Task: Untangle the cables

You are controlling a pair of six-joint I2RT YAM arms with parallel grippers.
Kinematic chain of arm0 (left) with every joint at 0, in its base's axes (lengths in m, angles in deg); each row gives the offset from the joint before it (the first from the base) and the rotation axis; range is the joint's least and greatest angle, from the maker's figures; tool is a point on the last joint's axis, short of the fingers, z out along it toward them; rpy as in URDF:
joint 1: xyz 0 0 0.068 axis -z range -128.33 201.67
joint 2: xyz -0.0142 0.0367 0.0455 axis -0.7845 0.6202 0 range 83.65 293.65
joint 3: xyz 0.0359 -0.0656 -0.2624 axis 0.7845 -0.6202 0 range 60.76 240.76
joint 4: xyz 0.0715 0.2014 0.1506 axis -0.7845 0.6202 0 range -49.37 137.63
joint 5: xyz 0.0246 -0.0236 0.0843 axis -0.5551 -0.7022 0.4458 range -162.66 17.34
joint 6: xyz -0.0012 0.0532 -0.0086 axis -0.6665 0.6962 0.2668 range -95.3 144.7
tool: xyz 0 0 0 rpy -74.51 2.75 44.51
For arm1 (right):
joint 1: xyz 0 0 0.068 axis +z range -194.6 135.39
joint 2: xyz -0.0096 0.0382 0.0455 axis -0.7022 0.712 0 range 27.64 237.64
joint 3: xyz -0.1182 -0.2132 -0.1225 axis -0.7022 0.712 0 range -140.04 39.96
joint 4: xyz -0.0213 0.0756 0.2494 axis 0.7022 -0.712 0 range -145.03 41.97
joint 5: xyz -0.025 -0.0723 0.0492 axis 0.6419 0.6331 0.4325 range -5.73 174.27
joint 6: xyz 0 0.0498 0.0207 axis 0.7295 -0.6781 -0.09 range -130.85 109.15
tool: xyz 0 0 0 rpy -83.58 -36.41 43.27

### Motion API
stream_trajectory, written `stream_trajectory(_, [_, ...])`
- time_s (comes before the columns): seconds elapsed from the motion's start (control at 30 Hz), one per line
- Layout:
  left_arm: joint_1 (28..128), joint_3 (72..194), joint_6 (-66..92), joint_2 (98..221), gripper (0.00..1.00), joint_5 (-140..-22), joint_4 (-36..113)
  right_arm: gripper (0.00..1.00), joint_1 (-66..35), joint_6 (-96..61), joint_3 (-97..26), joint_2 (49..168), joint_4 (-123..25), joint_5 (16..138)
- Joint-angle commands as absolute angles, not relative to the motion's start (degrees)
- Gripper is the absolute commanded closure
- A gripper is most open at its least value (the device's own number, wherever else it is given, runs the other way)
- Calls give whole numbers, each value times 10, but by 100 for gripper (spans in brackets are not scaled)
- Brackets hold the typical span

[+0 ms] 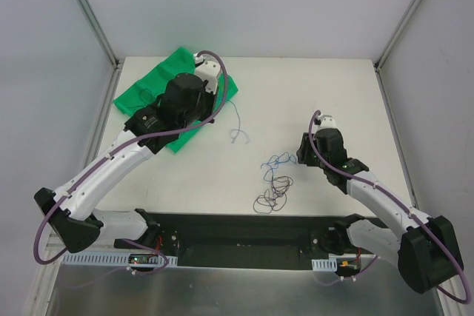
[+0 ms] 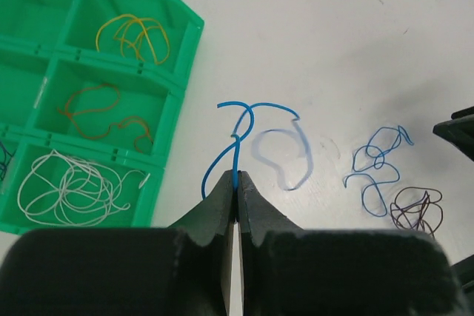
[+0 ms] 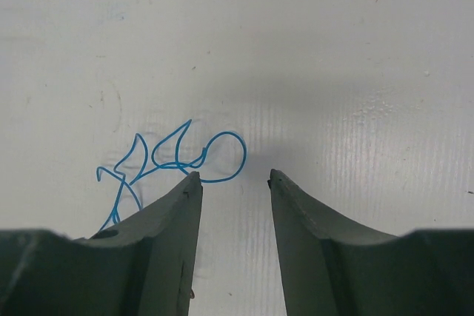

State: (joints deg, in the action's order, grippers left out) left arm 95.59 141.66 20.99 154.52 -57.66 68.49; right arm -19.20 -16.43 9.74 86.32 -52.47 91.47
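Evidently light and springy, the blue wire (image 2: pixel 235 146) is pinched at its free end, a sound hold, by the left gripper (image 2: pixel 237 183) beside the green tray (image 2: pixel 180 98), while the right gripper (image 3: pixel 233 177) gapes over the blue tangle (image 3: pixel 178 162)

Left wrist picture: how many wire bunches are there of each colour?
Blue: 2, the held blue wire and the blue tangle
Yellow: 1, the yellow bunch
Orange: 1, the orange wire
White: 1, the white bunch
Dark purple: 1, the dark purple tangle
Total: 6
A cut-off scrap at the left edge isn't counted.
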Motion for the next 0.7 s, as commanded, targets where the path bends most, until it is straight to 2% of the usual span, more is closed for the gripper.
stream_trajectory(0.0, [935, 1387, 128, 1547, 100, -632, 670, 55, -196, -153, 100, 855, -528, 913])
stream_trajectory(0.67, [908, 1346, 83, 1695, 100, -712, 663, 55, -209, -150, 114, 873, -508, 901])
